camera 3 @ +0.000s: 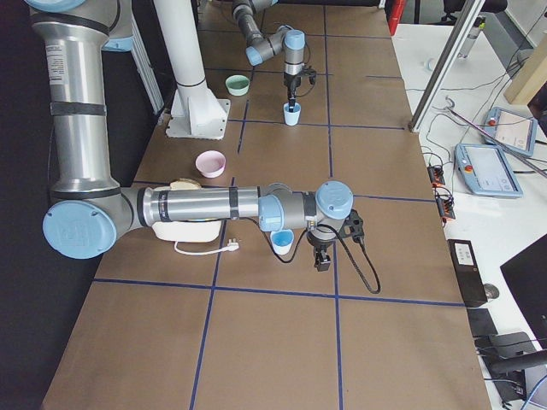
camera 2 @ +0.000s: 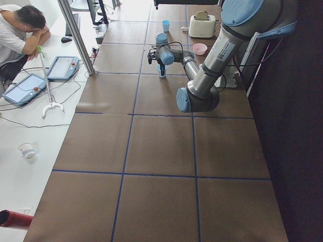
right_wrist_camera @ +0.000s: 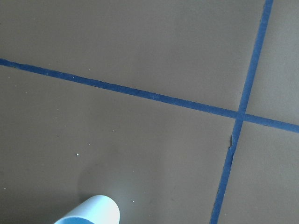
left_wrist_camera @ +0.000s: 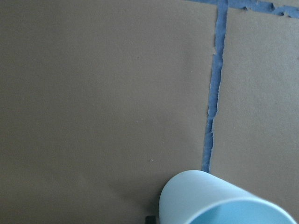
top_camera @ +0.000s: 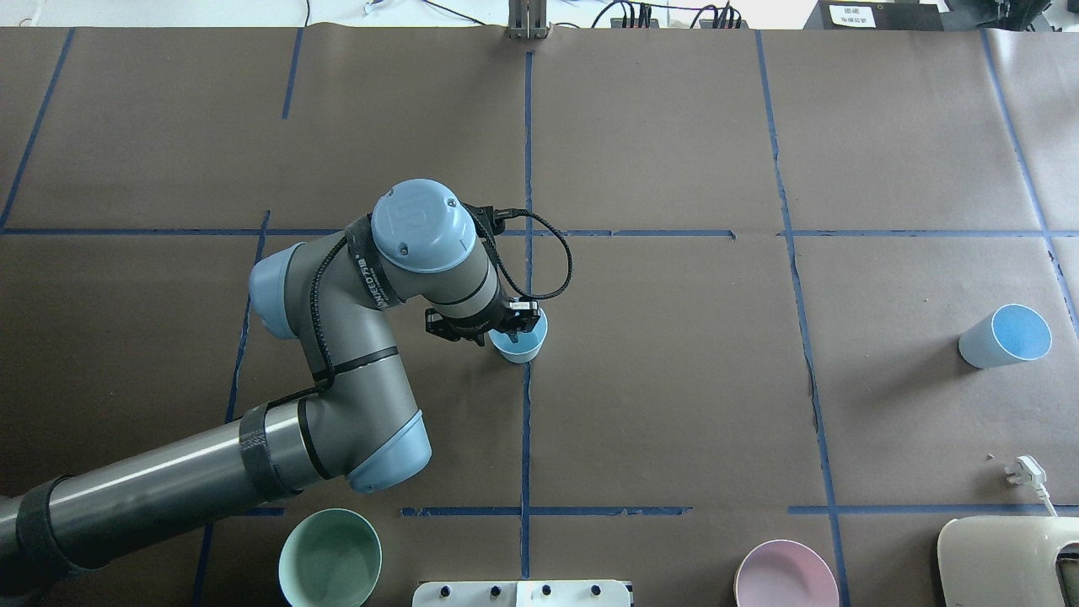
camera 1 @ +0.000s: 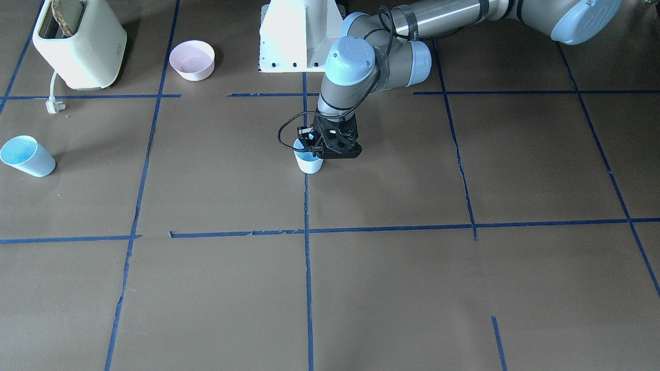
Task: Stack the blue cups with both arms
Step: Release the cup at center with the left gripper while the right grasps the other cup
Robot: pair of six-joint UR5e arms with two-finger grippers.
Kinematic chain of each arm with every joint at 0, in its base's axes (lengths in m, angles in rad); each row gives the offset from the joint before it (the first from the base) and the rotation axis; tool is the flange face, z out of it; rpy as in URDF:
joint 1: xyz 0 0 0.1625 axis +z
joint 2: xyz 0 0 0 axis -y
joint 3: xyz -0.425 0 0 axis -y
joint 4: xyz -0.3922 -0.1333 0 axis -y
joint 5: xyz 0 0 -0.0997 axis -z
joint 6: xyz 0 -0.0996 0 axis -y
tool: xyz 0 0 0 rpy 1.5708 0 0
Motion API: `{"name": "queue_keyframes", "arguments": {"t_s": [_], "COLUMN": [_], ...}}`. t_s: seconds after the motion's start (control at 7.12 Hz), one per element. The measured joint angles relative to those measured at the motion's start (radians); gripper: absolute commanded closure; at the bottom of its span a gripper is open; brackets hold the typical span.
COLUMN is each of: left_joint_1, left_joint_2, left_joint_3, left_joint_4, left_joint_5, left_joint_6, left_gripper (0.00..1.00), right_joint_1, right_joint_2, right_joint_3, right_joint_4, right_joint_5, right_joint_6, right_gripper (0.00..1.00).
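Note:
One blue cup (camera 1: 309, 165) stands upright on a blue tape line at mid-table; it also shows in the overhead view (top_camera: 523, 347) and the left wrist view (left_wrist_camera: 210, 200). My left gripper (camera 1: 312, 149) points down at its rim (top_camera: 503, 335) and is opening to let go of the cup. The second blue cup (camera 1: 26, 156) stands upright far off on my right side (top_camera: 1003, 337). My right gripper (camera 3: 320, 256) shows only in the exterior right view, beside that cup (camera 3: 282, 242); I cannot tell its state. The right wrist view shows the cup's rim (right_wrist_camera: 88, 212).
A cream toaster (camera 1: 80, 44) with a loose plug (camera 1: 54, 105) stands near the robot's right. A pink bowl (camera 1: 192, 59) and a mint-green bowl (top_camera: 329, 556) sit by the white pedestal (camera 1: 294, 36). A person (camera 2: 20, 30) sits beyond the table's far side.

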Motion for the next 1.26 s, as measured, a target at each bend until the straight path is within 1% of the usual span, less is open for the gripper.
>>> {"name": "queue_keyframes", "arguments": {"t_s": [0.14, 0.28, 0.42, 0.56, 0.7, 0.84, 1.12, 1.26], "left_joint_1": [-0.013, -0.034, -0.055, -0.064, -0.067, -0.068, -0.069, -0.07], "left_joint_2": [0.034, 0.068, 0.098, 0.122, 0.133, 0.138, 0.142, 0.143], "left_joint_3": [-0.095, -0.187, -0.254, -0.285, -0.298, -0.302, -0.303, -0.302], "left_joint_4": [0.002, 0.005, 0.006, 0.005, 0.005, 0.005, 0.005, 0.005], "left_joint_5": [0.001, -0.001, -0.003, -0.004, -0.004, -0.003, -0.003, -0.003], "left_joint_6": [-0.002, -0.008, -0.018, -0.022, -0.024, -0.025, -0.026, -0.026], "left_gripper": [0.0, 0.0, 0.0, 0.0, 0.0, 0.0, 0.0, 0.0], "right_joint_1": [-0.018, -0.05, -0.097, -0.145, -0.189, -0.219, -0.265, -0.278], "right_joint_2": [-0.01, -0.043, -0.104, -0.163, -0.203, -0.224, -0.232, -0.23], "right_joint_3": [0.028, 0.065, 0.091, 0.098, 0.098, 0.095, 0.068, 0.054], "right_joint_4": [0.002, 0.036, 0.143, 0.274, 0.365, 0.405, 0.427, 0.43], "right_joint_5": [0.0, -0.003, -0.016, -0.037, -0.056, -0.069, -0.077, -0.078], "right_joint_6": [0.05, 0.129, 0.233, 0.344, 0.439, 0.485, 0.508, 0.51], "right_gripper": [0.0, 0.0, 0.0, 0.01, 0.01, 0.02, 0.05, 0.09]}}
